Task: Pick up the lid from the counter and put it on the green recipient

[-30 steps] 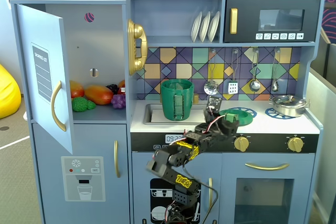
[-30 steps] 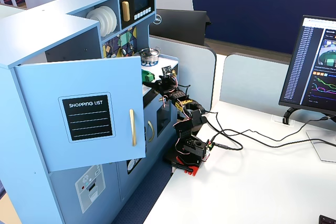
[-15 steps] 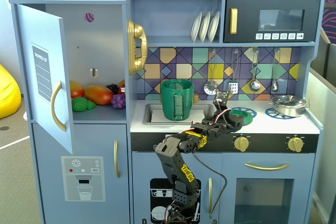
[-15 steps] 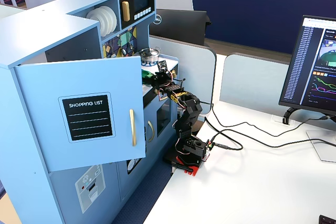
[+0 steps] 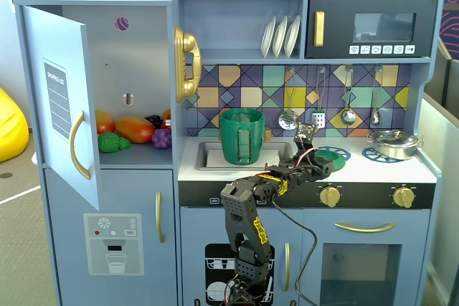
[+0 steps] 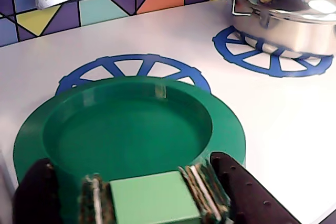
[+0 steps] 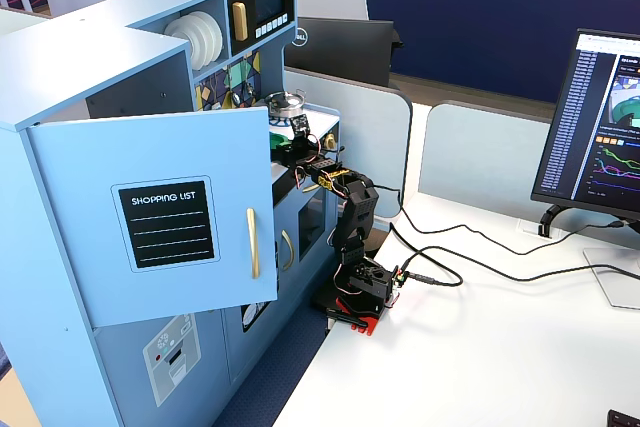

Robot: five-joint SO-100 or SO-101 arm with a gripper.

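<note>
The lid (image 6: 131, 129) is a dark-green round disc lying hollow side up on the left blue burner ring (image 6: 131, 64), with a light-green tab (image 6: 152, 200) at its near edge. My gripper (image 6: 130, 162) is low over the lid, its black fingers (image 6: 37, 192) on either side of the tab. The right finger is against the tab and the left is too. In a fixed view the gripper (image 5: 318, 157) is at the lid (image 5: 336, 156), right of the sink. The green recipient (image 5: 242, 136), a tall pot with a strap handle, stands in the sink.
A silver pot (image 6: 286, 11) sits on the right burner ring (image 6: 247, 56), and it also shows in a fixed view (image 5: 393, 142). Utensils (image 5: 348, 102) hang on the tiled back wall. The fridge door (image 5: 61, 98) stands open at the left, with toy fruit (image 5: 133, 130) inside.
</note>
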